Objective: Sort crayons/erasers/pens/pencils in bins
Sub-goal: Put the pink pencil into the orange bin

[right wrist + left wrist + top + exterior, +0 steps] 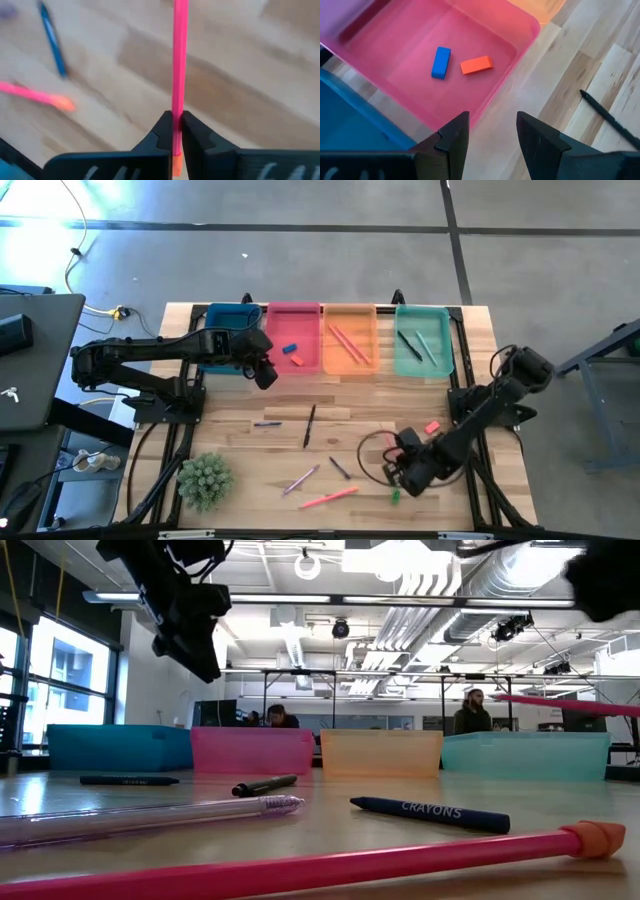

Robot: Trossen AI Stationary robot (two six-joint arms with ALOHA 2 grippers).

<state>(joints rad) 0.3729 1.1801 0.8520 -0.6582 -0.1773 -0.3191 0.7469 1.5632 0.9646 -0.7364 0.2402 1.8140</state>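
Note:
Four bins stand in a row at the far edge: blue (232,330), pink (293,320), orange (350,315) and teal (423,320). A blue eraser (440,62) and a red eraser (476,64) lie in the pink bin. My left gripper (492,135) hovers open and empty above the table, just in front of the pink bin. My right gripper (176,127) is near the front right (398,475), shut on a pink pencil (179,55). A green eraser (395,496) and a pink eraser (432,427) lie on the table close by. My right gripper pinches the pink pencil between its two fingers close to its orange rubber end (176,162), which sticks out just behind the fingertips. The fingers come slanting down from above. The pencil is lifted clear of the table and reaches away nearly level (560,704).
Loose on the table: a dark pen (310,425), a short dark stick (267,423), a blue crayon (430,812), a clear purple pen (300,480) and another pink pencil (328,498). A green plant (205,480) stands front left. A cable loop (375,442) lies beside my right arm.

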